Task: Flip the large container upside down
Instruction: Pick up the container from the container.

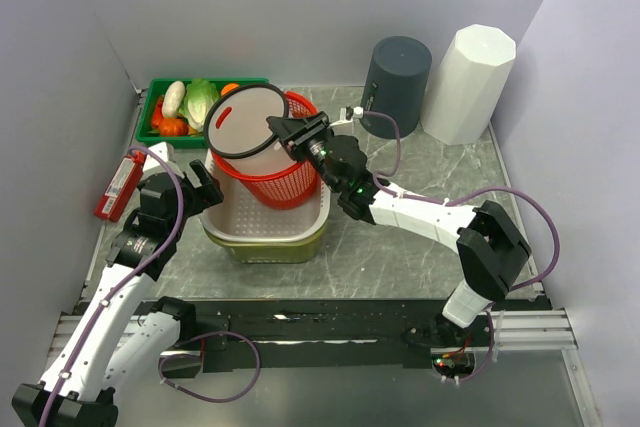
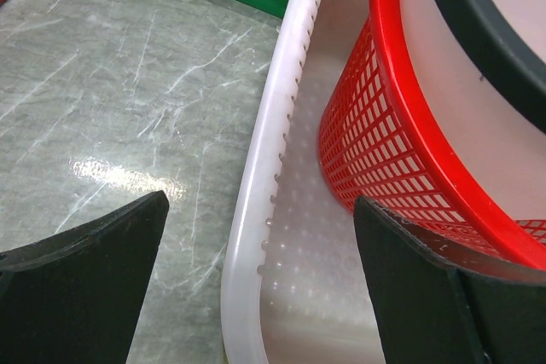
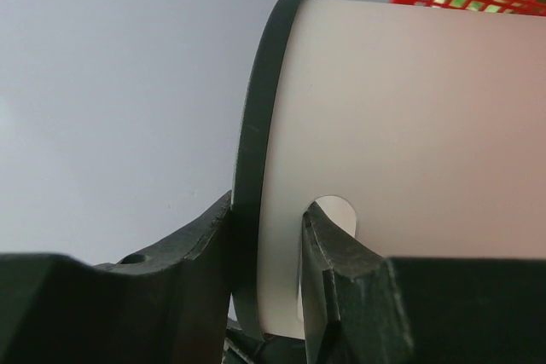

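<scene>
Inside the red basket (image 1: 290,185), itself nested in the white tub (image 1: 268,225), the large container (image 1: 245,127) is tilted. Its dark rim is pinched at the handle hole by the right gripper (image 1: 283,129), presumably for lifting and inverting. The left gripper (image 1: 205,185) is held spread wide beside the tub, perhaps to steady it.

1 large container (image 1: 240,132), white with dark rim, tilted mouth-up, base nested in red basket (image 1: 295,187) (oval handle slot below rim), rim pinched by right claw (image 1: 278,128)
</scene>
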### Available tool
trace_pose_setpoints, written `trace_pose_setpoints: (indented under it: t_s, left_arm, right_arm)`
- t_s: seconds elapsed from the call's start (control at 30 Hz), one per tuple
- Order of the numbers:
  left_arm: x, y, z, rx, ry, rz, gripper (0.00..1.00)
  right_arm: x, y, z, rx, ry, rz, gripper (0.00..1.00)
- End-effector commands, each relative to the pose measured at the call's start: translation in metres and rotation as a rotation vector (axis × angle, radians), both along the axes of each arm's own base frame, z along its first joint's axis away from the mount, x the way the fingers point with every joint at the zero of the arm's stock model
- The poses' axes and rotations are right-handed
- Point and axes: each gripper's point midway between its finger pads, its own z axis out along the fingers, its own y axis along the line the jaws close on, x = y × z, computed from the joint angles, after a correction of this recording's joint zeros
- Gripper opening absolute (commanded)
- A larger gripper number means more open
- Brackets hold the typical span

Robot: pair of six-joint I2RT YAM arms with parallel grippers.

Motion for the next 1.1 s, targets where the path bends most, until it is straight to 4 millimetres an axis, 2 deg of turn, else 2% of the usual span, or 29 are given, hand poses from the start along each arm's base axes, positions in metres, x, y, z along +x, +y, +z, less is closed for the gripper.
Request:
trace_pose_setpoints:
  t_s: [0.0, 0.13, 0.23, 0.33, 0.5, 0.6, 0.7, 0.77, 1.07]
  left_arm:
    - [0.004, -0.001, 0.014, -0.012, -0.054, -0.005, 0.96]
    - [0.004, -0.001, 0.014, -0.013, -0.054, -0.005, 0.96]
    - [0.004, -0.001, 0.014, -0.011, -0.054, -0.006, 0.96]
    - [0.004, -0.002, 0.014, -0.013, -0.054, -0.007, 0.96]
    - [0.004, -0.001, 0.014, -0.014, -0.054, -0.003, 0.96]
    - [0.004, -0.002, 0.014, -0.015, -0.052, -0.008, 0.96]
    - [0.004, -0.002, 0.013, -0.012, -0.049, -0.008, 0.96]
    - [0.004, -0.002, 0.013, -0.013, -0.050, -0.008, 0.96]
    - [0.004, -0.002, 0.014, -0.013, -0.052, -0.007, 0.96]
  right_arm:
    - [-0.010, -0.020, 0.056, 0.110, -0.146, -0.009, 0.19]
    - [-0.011, -0.022, 0.061, 0.135, -0.156, 0.007, 0.21]
    - [-0.009, -0.022, 0.058, 0.133, -0.141, 0.013, 0.28]
    - [-0.003, -0.021, 0.034, 0.115, -0.021, 0.000, 0.38]
    - [0.000, -0.016, 0.023, 0.101, 0.020, 0.014, 0.47]
    - [0.001, -0.013, 0.019, 0.109, 0.026, 0.024, 0.49]
    - [0.001, -0.011, 0.013, 0.109, 0.043, 0.030, 0.47]
    - [0.002, -0.012, 0.015, 0.115, 0.033, 0.024, 0.41]
    - [-0.006, -0.020, 0.038, 0.166, -0.040, 0.032, 0.27]
